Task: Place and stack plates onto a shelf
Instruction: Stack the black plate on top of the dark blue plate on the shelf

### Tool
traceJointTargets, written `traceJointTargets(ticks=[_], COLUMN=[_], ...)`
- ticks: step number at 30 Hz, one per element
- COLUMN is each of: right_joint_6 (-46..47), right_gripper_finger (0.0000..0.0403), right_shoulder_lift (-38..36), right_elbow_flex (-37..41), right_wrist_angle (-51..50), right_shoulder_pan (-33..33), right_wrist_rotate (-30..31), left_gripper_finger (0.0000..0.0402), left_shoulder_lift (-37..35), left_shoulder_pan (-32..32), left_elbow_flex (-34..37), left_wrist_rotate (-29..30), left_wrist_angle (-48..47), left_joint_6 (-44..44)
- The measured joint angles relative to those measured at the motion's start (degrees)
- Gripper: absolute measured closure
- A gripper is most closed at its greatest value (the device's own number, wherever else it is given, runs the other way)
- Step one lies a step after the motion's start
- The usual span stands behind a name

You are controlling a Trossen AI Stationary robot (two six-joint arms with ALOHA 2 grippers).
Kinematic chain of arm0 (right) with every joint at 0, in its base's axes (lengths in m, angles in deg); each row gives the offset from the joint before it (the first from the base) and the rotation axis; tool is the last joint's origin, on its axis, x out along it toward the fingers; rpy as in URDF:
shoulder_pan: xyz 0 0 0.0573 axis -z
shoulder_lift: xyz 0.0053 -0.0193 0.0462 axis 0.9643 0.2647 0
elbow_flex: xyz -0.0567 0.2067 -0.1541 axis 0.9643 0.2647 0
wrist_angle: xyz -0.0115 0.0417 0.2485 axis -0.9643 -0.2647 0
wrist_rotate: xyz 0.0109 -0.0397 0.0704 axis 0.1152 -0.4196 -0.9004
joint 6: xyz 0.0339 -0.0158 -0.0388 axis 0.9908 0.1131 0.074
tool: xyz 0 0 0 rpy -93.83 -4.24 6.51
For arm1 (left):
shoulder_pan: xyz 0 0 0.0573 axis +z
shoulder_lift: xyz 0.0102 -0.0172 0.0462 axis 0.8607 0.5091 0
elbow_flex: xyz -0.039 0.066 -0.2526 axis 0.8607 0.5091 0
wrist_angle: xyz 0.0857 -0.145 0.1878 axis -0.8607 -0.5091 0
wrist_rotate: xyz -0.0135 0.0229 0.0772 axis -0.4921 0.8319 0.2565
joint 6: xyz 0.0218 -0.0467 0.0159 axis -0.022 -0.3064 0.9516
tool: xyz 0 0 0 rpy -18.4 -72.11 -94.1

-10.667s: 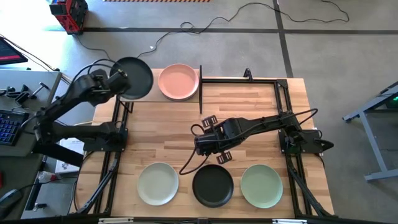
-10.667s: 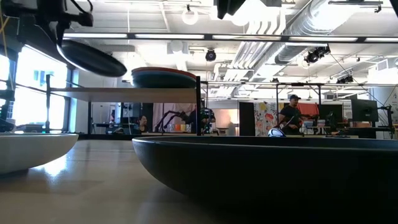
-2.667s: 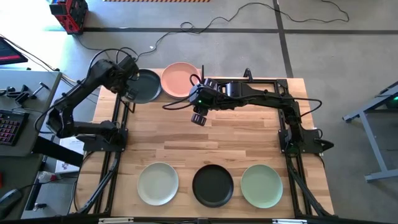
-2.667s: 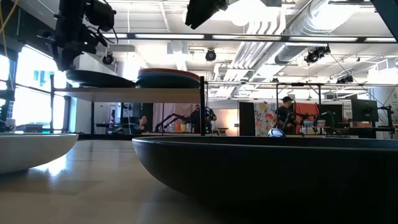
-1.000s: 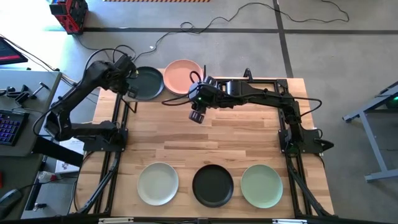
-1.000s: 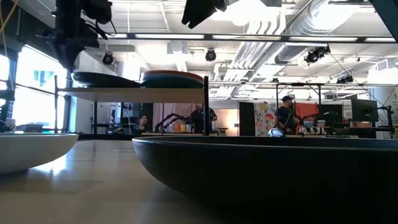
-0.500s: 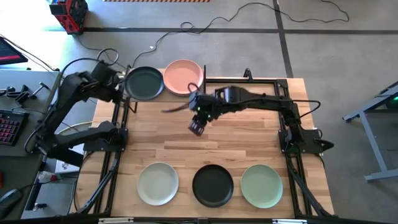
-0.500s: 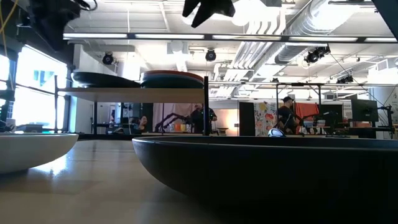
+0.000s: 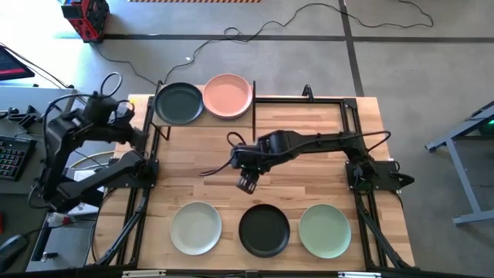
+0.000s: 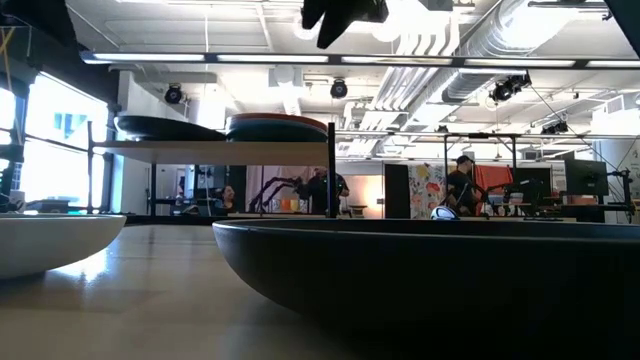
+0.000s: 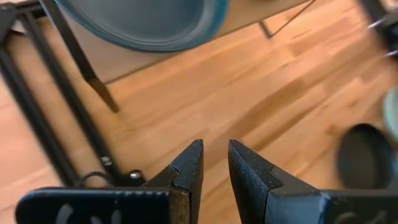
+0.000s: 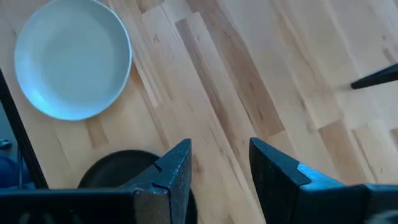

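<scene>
On the shelf [image 9: 202,122] at the table's far left sit a dark charcoal plate [image 9: 178,103] and, to its right, a stack topped by the pink plate [image 9: 228,96]. The low view shows both on the light-wood board [image 10: 210,150]. Pale cream-green [image 9: 196,227], black [image 9: 264,229] and sage green [image 9: 325,229] plates lie flat in a row along the near edge. My left gripper [image 9: 139,130] is over the table's left edge, left of the shelf, open by a narrow gap [image 11: 214,165]. My right gripper [image 9: 247,181] hangs open [image 12: 219,155] over mid-table, above the pale plate [image 12: 73,59] and the black plate [image 12: 118,168].
Black metal rods frame the table: the shelf's legs [image 11: 81,62] at the far left and rails [image 9: 351,131] along the right side. A cable [image 9: 212,171] trails from the right wrist. Bare slatted wood lies between the shelf and the row of plates. People stand far off in the room [image 10: 465,180].
My left gripper has drawn back from the dark plate's left rim toward the table's left edge; the plate stays on the shelf. My right gripper has moved from beside the shelf's front toward the near edge, over mid-table.
</scene>
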Motion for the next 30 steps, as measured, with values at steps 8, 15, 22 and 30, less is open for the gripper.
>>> traceJointTargets(ticks=[8,15,22,30], right_joint_6=[-1.55,-11.83,-15.82,-12.51], right_gripper_finger=[0.0264,0.0264,0.0264,0.0264], right_shoulder_lift=[-0.02,-0.03,-0.04,-0.07], right_elbow_flex=[0.0,0.0,-0.02,-0.02], right_wrist_angle=[-0.02,-0.88,-4.69,-5.35], right_shoulder_pan=[-0.5,-2.45,-7.82,-13.82], right_wrist_rotate=[-7.56,-10.43,-5.59,-1.67], left_gripper_finger=[0.0337,0.0337,0.0337,0.0337], left_shoulder_lift=[-4.89,-4.33,-4.46,-4.48], left_shoulder_pan=[0.02,0.04,0.04,0.02], left_elbow_flex=[0.01,1.19,8.02,13.55], left_wrist_rotate=[-4.16,-4.21,-4.83,-11.92], left_wrist_angle=[1.05,11.36,12.66,12.62], left_joint_6=[-1.68,-1.98,-5.06,-2.48])
